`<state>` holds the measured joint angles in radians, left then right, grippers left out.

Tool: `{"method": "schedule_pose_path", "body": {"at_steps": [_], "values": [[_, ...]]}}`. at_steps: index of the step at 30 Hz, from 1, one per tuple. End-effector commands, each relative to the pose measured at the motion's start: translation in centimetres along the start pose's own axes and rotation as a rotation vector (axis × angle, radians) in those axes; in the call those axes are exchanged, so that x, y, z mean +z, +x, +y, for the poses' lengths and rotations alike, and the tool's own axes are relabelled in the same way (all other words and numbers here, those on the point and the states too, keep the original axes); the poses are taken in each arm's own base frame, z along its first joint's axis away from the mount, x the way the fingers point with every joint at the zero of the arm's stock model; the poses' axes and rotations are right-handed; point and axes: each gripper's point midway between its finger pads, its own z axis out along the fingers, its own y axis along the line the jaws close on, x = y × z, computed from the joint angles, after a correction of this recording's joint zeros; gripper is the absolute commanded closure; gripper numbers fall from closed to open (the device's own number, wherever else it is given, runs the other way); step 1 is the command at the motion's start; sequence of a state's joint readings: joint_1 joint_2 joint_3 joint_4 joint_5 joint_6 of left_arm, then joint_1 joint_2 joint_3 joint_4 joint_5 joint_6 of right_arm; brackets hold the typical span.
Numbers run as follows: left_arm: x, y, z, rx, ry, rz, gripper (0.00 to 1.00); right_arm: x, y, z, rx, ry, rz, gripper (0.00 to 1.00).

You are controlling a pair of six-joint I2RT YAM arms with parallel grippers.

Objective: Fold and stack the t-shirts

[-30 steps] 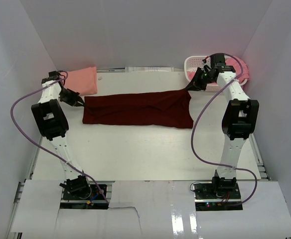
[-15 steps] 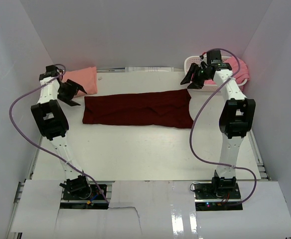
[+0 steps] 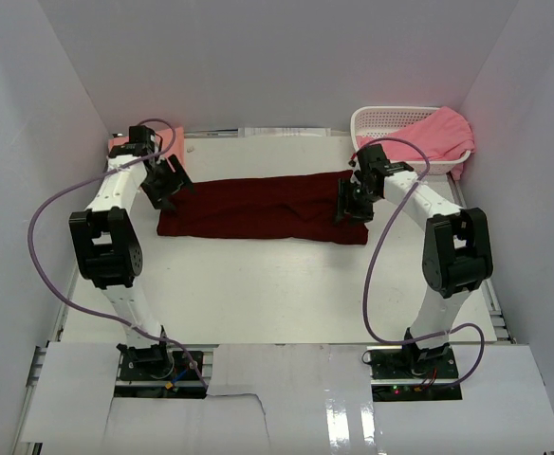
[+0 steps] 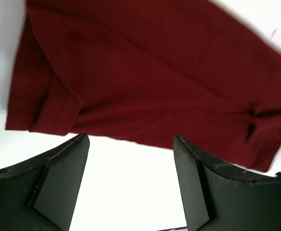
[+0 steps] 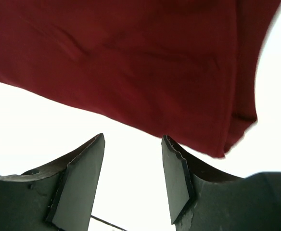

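Note:
A dark maroon t-shirt (image 3: 258,210) lies folded into a long strip across the middle of the table. My left gripper (image 3: 166,188) hovers open at its left end with nothing between its fingers. In the left wrist view the gripper (image 4: 131,139) frames bare table, with the maroon cloth (image 4: 145,72) just beyond. My right gripper (image 3: 351,203) hangs open over the strip's right end. Its wrist view shows the gripper (image 5: 133,138) empty, short of the maroon hem (image 5: 131,57). A salmon-peach t-shirt (image 3: 120,142) peeks out behind the left arm. A brighter pink t-shirt (image 3: 443,131) drapes over the basket.
The white lattice basket (image 3: 379,118) stands at the back right corner. White walls close in the table on the left, back and right. Purple cables loop from both arms.
Both grippers let go of the maroon t-shirt's corners and opened. They lifted away, then swung back inward over the strip's two ends. The shirt has stayed flat.

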<state>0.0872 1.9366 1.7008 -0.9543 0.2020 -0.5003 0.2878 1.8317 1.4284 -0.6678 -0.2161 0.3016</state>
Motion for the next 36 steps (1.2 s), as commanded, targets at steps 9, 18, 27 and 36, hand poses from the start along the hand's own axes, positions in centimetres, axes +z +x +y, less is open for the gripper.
{"method": "schedule_pose_path", "body": {"at_steps": [9, 18, 27, 36], "values": [[-1.2, 1.8, -1.6, 0.241, -0.066, -0.140, 0.19, 0.3, 1.9, -4.3, 0.010, 0.159, -0.030, 0.44], [0.0, 2.7, -0.7, 0.291, -0.204, -0.164, 0.20, 1.9, 3.0, -5.7, 0.028, 0.206, 0.026, 0.49], [1.0, 3.9, -4.5, 0.374, -0.128, -0.139, 0.21, 3.8, 5.7, -7.6, 0.071, 0.246, 0.119, 0.76], [4.9, 5.7, -3.1, 0.411, -0.176, -0.073, 0.22, 4.4, 6.8, -10.1, 0.123, 0.293, 0.159, 0.92]]}}
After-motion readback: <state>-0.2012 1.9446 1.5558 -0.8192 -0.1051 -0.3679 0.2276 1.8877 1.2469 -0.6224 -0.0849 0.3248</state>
